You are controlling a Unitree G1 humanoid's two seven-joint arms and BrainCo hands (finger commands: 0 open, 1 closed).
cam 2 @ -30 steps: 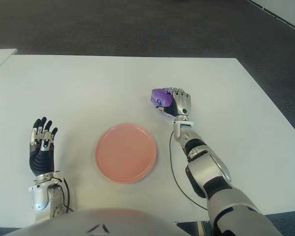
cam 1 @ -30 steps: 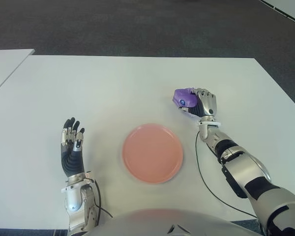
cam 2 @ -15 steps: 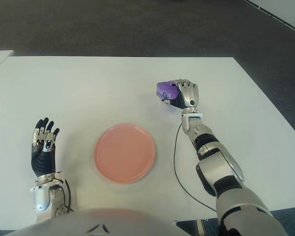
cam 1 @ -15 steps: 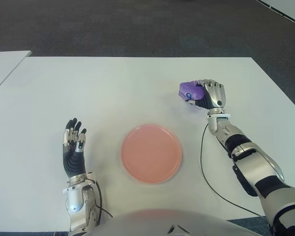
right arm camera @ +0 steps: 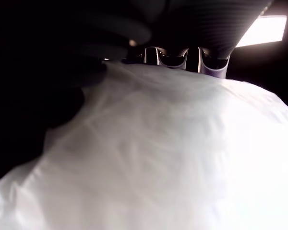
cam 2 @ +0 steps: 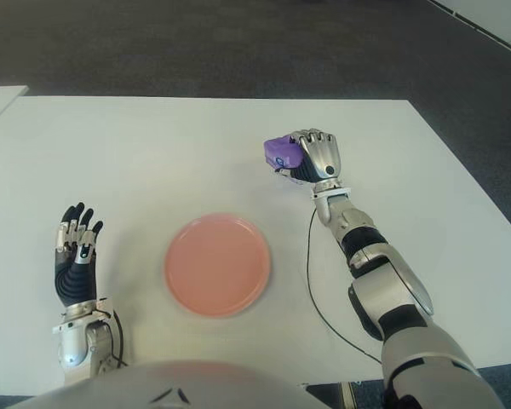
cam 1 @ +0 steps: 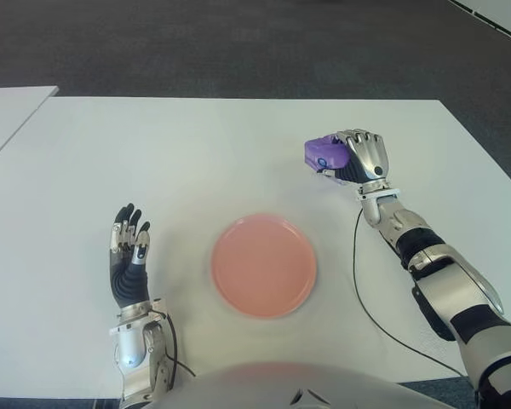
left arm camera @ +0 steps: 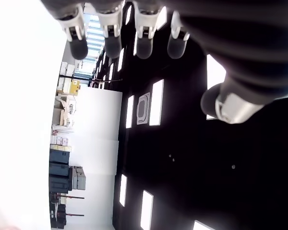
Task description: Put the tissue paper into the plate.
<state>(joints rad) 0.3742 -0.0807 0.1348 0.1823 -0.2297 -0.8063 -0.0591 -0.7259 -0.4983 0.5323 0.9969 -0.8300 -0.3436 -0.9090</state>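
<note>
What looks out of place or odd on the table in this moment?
Nothing stands out. The right hand grips the purple tissue pack beyond the empty pink plate; the left hand is open beside the plate, on its left.

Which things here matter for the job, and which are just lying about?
Job:
tissue pack, purple, gripped in the right hand, above the table
plate, pink, empty, nearer the robot

Not in use:
left hand, open, left of the plate
table
second table, far left

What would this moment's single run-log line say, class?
right hand: shut on purple tissue pack, beyond plate | pink plate: empty | left hand: open, idle left of plate
</note>
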